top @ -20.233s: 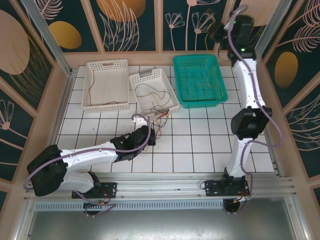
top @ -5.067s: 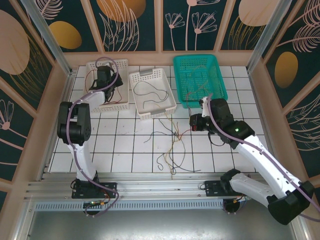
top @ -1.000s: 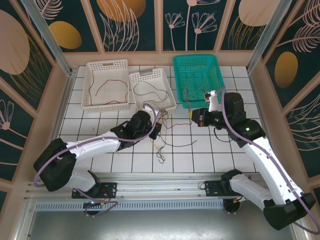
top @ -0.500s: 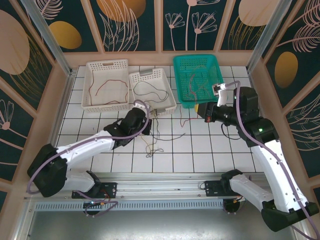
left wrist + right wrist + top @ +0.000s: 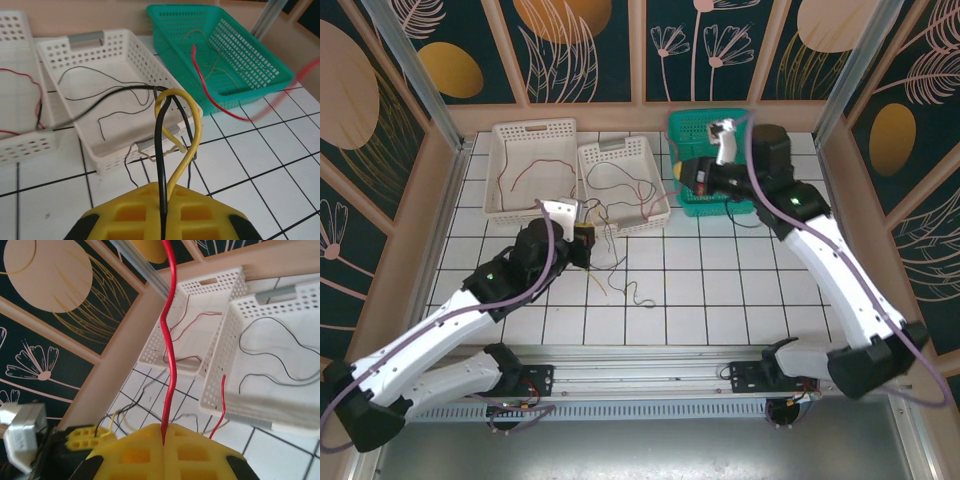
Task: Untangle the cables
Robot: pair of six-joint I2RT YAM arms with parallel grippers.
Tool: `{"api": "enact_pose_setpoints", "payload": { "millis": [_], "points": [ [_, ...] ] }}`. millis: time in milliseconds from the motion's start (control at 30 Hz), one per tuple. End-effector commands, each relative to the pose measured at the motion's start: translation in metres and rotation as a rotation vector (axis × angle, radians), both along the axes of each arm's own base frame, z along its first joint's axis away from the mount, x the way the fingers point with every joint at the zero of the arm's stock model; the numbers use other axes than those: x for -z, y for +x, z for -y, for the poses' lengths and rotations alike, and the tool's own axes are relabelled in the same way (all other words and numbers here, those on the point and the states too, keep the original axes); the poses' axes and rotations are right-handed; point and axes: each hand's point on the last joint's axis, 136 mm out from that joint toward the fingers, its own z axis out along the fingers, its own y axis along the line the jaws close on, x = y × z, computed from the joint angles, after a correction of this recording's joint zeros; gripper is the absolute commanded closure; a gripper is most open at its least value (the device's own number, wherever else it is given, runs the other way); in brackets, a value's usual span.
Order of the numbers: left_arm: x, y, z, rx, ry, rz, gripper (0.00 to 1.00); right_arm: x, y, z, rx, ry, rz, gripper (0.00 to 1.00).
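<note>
Between the closed yellow fingers (image 5: 125, 215) of the left gripper (image 5: 163, 200), a black cable (image 5: 159, 145) and a yellow cable (image 5: 195, 130) are pinched together. The yellow one rises from the fingertips in a tall loop. The black one climbs through that loop, bends over to the left and arches in the air above the middle white basket (image 5: 115, 155), on whose floor more thin black wire lies curled. Seen from above, loose ends of this bunch hang from the left gripper onto the white tiled table (image 5: 720, 290), just in front of the middle basket.

A red cable (image 5: 169, 340) is clamped in the right gripper (image 5: 164, 434), whose 2 fingers are shut on it with no gap. It stands up from the fingertips in a wavy line. In the left wrist view a red strand curves down past the near wall of the teal basket (image 5: 180, 75) and then sweeps off, blurred, to the right. Thin pale wires lie inside that basket.

Another red wire lies on the floor of the left white basket (image 5: 535, 128).

From above, the right gripper is raised over the teal basket's left side. The left gripper is raised over the tiles before the middle basket. The 2 grippers are well apart.
</note>
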Motion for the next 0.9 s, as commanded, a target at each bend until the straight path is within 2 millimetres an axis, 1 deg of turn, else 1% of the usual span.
{"api": "enact_pose_setpoints", "payload": {
  "millis": [0,100,167,233,267,333,433,500,533,600,633,700,800,867],
  "points": [
    [-0.010,-0.006,-0.028,-0.078,0.058,0.016,1.00,-0.036,0.022,-0.025,-0.001,0.059,0.108,1.00],
    [-0.021,-0.013,-0.050,-0.130,0.073,0.057,1.00,-0.034,0.044,-0.053,-0.036,0.064,0.107,1.00],
    [-0.025,-0.018,-0.058,-0.142,0.068,0.079,1.00,-0.030,0.063,-0.063,-0.033,0.045,0.099,1.00],
    [-0.025,-0.024,-0.056,-0.106,0.044,0.088,1.00,-0.028,0.078,-0.074,-0.041,0.049,0.096,1.00],
    [-0.023,-0.027,-0.054,-0.085,0.029,0.090,1.00,-0.025,0.079,-0.088,-0.071,0.058,0.091,1.00],
    [-0.017,-0.031,-0.049,-0.050,0.006,0.092,1.00,-0.021,0.088,-0.106,-0.108,0.072,0.091,1.00],
    [-0.009,-0.035,-0.039,0.009,-0.008,0.083,1.00,-0.007,0.104,-0.135,-0.160,0.070,0.076,1.00],
    [-0.009,-0.039,-0.031,0.058,-0.018,0.078,1.00,0.002,0.113,-0.157,-0.212,0.080,0.067,1.00],
    [-0.011,-0.039,-0.029,0.068,-0.027,0.084,1.00,0.008,0.118,-0.167,-0.228,0.079,0.059,1.00],
    [-0.014,-0.041,-0.030,0.074,-0.039,0.107,1.00,0.013,0.126,-0.187,-0.264,0.077,0.073,1.00],
    [-0.015,-0.041,-0.032,0.068,-0.038,0.117,1.00,0.020,0.131,-0.195,-0.269,0.071,0.071,1.00],
    [-0.021,-0.042,-0.037,0.052,-0.052,0.139,1.00,0.026,0.140,-0.208,-0.289,0.085,0.073,1.00],
    [-0.023,-0.045,-0.037,0.060,-0.071,0.148,1.00,0.050,0.154,-0.220,-0.287,0.101,0.040,1.00],
    [-0.023,-0.045,-0.038,0.056,-0.070,0.149,1.00,0.065,0.157,-0.227,-0.297,0.097,0.038,1.00]
  ]
}}
